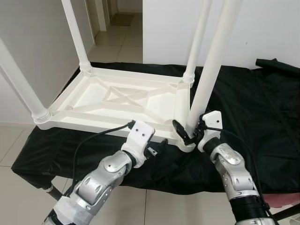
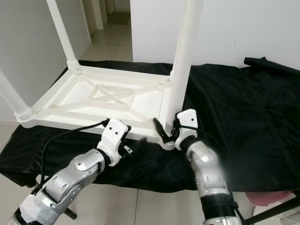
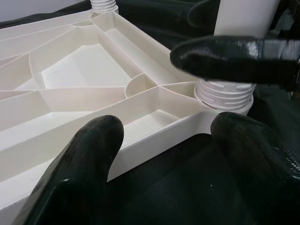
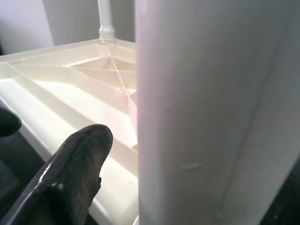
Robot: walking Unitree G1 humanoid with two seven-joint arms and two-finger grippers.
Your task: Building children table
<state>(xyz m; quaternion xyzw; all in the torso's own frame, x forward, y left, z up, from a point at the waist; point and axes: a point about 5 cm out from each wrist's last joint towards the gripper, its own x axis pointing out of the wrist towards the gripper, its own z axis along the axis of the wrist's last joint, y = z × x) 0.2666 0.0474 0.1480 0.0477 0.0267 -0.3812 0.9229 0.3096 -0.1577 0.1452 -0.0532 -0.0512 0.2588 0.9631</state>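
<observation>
A white plastic children's table (image 1: pixel 117 101) lies upside down on a black-covered surface. Three legs stand screwed into its corners. The fourth leg (image 1: pixel 213 61) stands upright in the near right corner, its threaded collar (image 3: pixel 224 91) seated in the socket. My right gripper (image 1: pixel 190 131) is open around this leg just above the collar, one finger (image 4: pixel 70 173) on each side. My left gripper (image 1: pixel 157 147) hovers open just off the table's near edge, left of that corner, with nothing between its fingers (image 3: pixel 79 168).
The black cloth (image 1: pixel 253 108) spreads wide to the right, with a black bundle (image 1: pixel 276 65) at its far right edge. A white wall stands behind, and a tiled hallway (image 1: pixel 117 28) opens at the back left. The cloth's near edge drops to tiled floor.
</observation>
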